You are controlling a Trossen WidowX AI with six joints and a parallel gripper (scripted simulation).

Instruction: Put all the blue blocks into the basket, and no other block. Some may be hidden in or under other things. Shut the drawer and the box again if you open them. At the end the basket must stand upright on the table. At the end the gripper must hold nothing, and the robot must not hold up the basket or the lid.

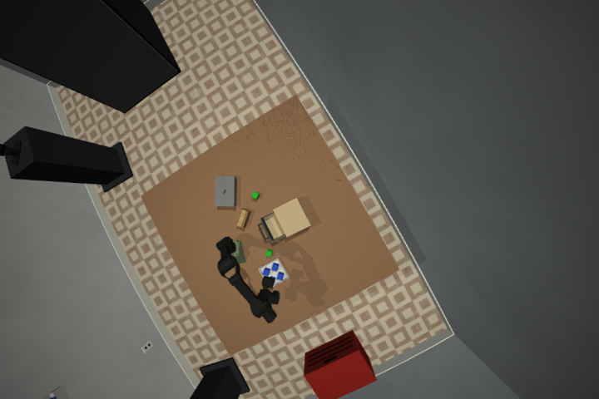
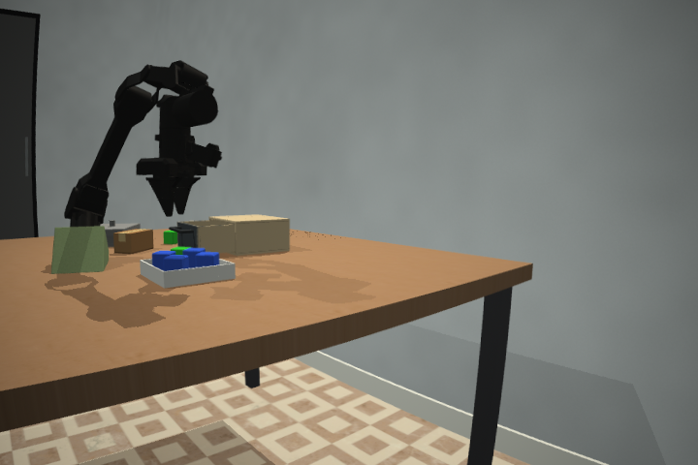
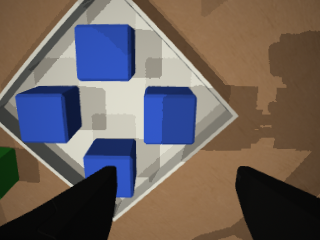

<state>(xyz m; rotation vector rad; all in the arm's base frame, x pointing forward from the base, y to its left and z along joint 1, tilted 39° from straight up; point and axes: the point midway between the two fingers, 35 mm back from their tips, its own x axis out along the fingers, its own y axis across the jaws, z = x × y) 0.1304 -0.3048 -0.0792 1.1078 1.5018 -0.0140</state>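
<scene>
The white shallow basket [image 1: 273,272] stands upright on the table and holds several blue blocks [image 3: 103,52], each lying apart from the others. It also shows in the side view [image 2: 188,270] and fills the wrist view [image 3: 114,100]. My gripper [image 2: 173,210] hangs well above the basket's near edge, open and empty; in the wrist view the fingertips frame the basket's lower corner. The tan drawer unit [image 1: 290,217] has its drawer [image 1: 271,228] pulled out. The grey lidded box [image 1: 225,190] is closed.
One green block [image 1: 269,253] lies just beside the basket, another [image 1: 255,194] lies near the grey box. A small wooden block [image 1: 243,218] lies between box and drawer. A pale green block [image 2: 79,249] sits by the arm's base.
</scene>
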